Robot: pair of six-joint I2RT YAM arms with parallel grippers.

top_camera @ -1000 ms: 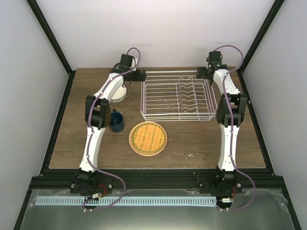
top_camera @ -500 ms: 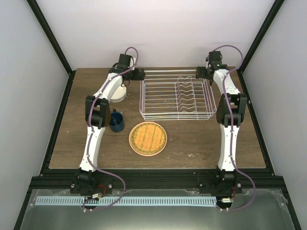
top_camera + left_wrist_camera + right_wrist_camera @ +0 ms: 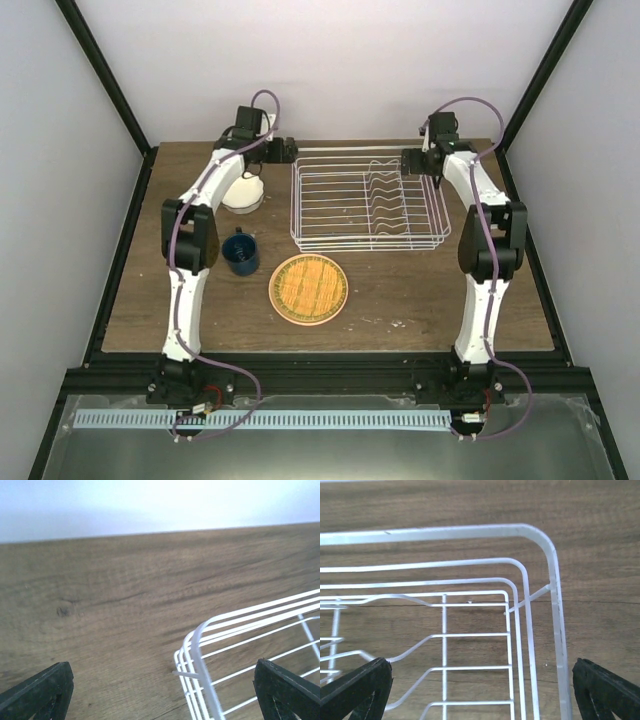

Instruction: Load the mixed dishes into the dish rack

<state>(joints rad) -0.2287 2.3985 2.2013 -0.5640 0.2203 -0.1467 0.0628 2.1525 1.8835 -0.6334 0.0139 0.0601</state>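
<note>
The white wire dish rack [image 3: 340, 205] stands at the back middle of the table with nothing in it. My left gripper [image 3: 288, 150] is open at its far left corner. In the left wrist view that rack corner [image 3: 199, 645] lies between the wide-apart black fingertips [image 3: 37, 690]. My right gripper [image 3: 405, 162] is open over the far right corner [image 3: 540, 540], whose wires run between its fingertips [image 3: 607, 690]. The white bowl [image 3: 243, 195] sits left of the rack, under my left arm. The dark blue mug [image 3: 241, 253] is nearer. The orange plate [image 3: 308, 286] shows a pink rim [image 3: 308, 322].
The wooden table [image 3: 420, 290] ends at a black frame on all sides but the back, with white walls just behind the rack. Upright plate dividers [image 3: 390, 200] fill the rack's right half. Both arms stretch from the near edge to the back.
Both elbows have swung outward, the left to the left and the right to the right. The grippers stay open at the rack's far corners. The rack has edged slightly left.
</note>
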